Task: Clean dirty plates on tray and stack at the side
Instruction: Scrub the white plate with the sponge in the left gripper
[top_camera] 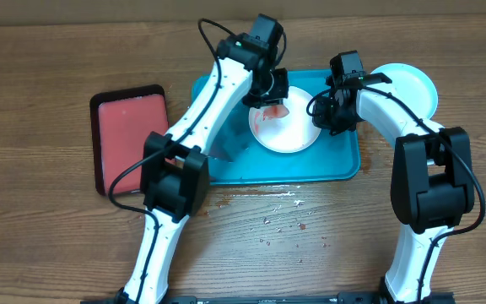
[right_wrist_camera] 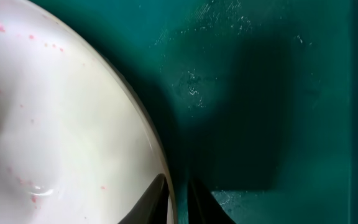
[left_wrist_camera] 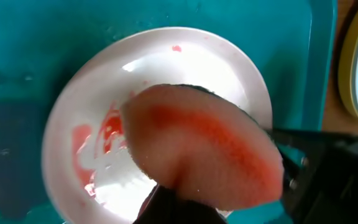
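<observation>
Two plates are sitting done at the far right: the stack of two plates (top_camera: pixel 407 84) is resting on the table (top_camera: pixel 49 67), off the tray (top_camera: pixel 336 165), pale blue on top and what looks like yellow-green beneath. That is leaving one to go, by my reckoning. The white plate (top_camera: pixel 287 131) is lying in the middle of the tray, a red smear showing on its left half.

The left arm is reaching far across the tray, wrist bent down, and the left gripper (top_camera: pixel 268 97) is clamping a pink-stained sponge (left_wrist_camera: pixel 204 149) and holding it above the plate. The right arm is curling in from the right, and the right gripper (right_wrist_camera: pixel 179 196) is sitting low with its fingers nearly closed, pinching the plate's right rim between them and steadying it.

Scrubbing looks midway. Wiping off the rest and moving this plate onto the stack are remaining. Droplets (top_camera: pixel 281 211) are speckling the table near the tray, and a red tray (top_camera: pixel 129 135) is lying at the left.
</observation>
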